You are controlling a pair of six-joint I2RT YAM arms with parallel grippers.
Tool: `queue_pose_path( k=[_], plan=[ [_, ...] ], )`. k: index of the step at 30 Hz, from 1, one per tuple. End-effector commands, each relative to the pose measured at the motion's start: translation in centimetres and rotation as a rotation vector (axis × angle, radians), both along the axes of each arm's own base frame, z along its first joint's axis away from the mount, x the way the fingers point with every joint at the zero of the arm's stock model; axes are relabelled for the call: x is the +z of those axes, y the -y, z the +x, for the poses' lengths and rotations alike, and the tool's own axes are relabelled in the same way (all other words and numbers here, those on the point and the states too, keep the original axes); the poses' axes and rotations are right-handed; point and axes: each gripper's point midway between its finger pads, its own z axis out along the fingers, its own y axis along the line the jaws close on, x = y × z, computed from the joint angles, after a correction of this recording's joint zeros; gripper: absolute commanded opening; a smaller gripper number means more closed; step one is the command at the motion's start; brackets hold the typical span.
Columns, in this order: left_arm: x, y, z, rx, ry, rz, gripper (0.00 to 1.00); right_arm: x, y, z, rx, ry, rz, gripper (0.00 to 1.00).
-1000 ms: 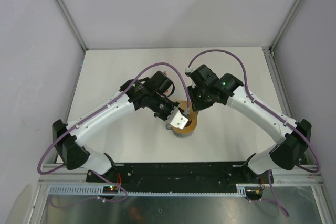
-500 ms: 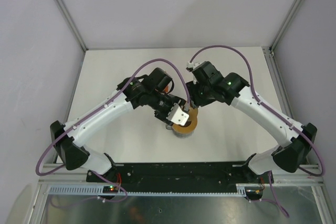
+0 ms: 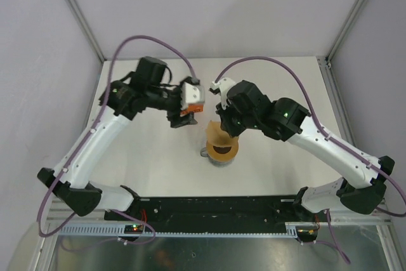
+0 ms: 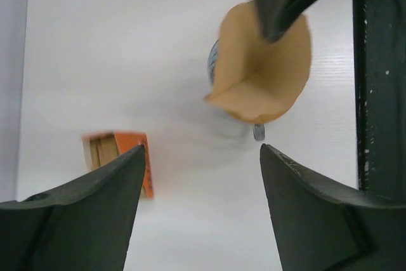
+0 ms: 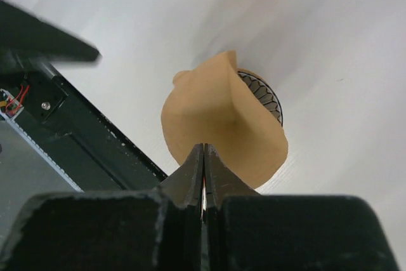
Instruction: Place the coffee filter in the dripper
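Two robot arms meet over a white table point(image 3: 158, 169). Closest to their bases stands the dripper point(image 5: 261, 96). The coffee filter point(image 5: 216, 125) is opened into a cone and set in its mouth. The tan paper hides all but a crescent of ribbed rim on one side. How deep the filter has settled cannot be told from where I stand.

The right gripper point(image 5: 203, 150) reaches down over it, jaws shut on nothing above the filter's upper edge, and the paper flares out below the fingertips.

Farther back, the left gripper point(image 4: 203, 150) hangs above the table, apart from filter and dripper. Its jaws are spread wide and grasp nothing. Beneath it, off to one side of the dripper, a small orange box point(image 4: 117, 153) lies on the table, with tan layers showing at its open end. The box touches neither the dripper nor either gripper.

A purple cable point(image 3: 152, 42) arches over the left arm at the far end of the scene.
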Motion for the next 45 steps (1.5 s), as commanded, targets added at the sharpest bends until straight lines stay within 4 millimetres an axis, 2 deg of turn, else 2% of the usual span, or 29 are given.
queue_pose_path(
  k=[1,3,5,10,14,22,32,37,45],
  plan=[
    [2.7,-3.1,0.1,0.245,-0.258,-0.181,0.82,0.6,-0.5,-0.5,0.050,0.018,0.011,0.00],
    [1.9,-4.3,0.8,0.342,-0.370,-0.227,0.93,-0.1,-0.8,-0.6,0.069,0.000,-0.007,0.00],
    [0.4,-5.4,1.8,0.438,-0.441,-0.260,0.98,-1.1,-0.9,-0.5,0.072,-0.018,-0.047,0.00],
    [-3.7,-8.4,5.9,0.775,-0.429,-0.253,1.00,-4.0,-0.4,0.6,0.037,-0.051,-0.191,0.00],
    [-5.9,-10.4,7.7,0.910,-0.399,-0.239,1.00,-5.9,-0.4,1.1,0.030,-0.073,-0.259,0.00],
    [-5.7,-10.7,7.8,0.904,-0.350,-0.264,1.00,-9.7,-0.3,2.5,0.008,-0.122,-0.336,0.00],
    [-5.8,-10.4,7.4,0.877,-0.363,-0.267,1.00,-14.8,-0.7,2.1,0.021,-0.206,-0.401,0.00],
    [-5.9,-10.0,7.4,0.860,-0.380,-0.271,1.00,-16.0,-0.8,2.1,0.018,-0.225,-0.417,0.00],
    [-6.1,-9.7,7.3,0.843,-0.399,-0.271,1.00,-16.1,-0.6,2.2,0.011,-0.224,-0.423,0.00]
  ],
)
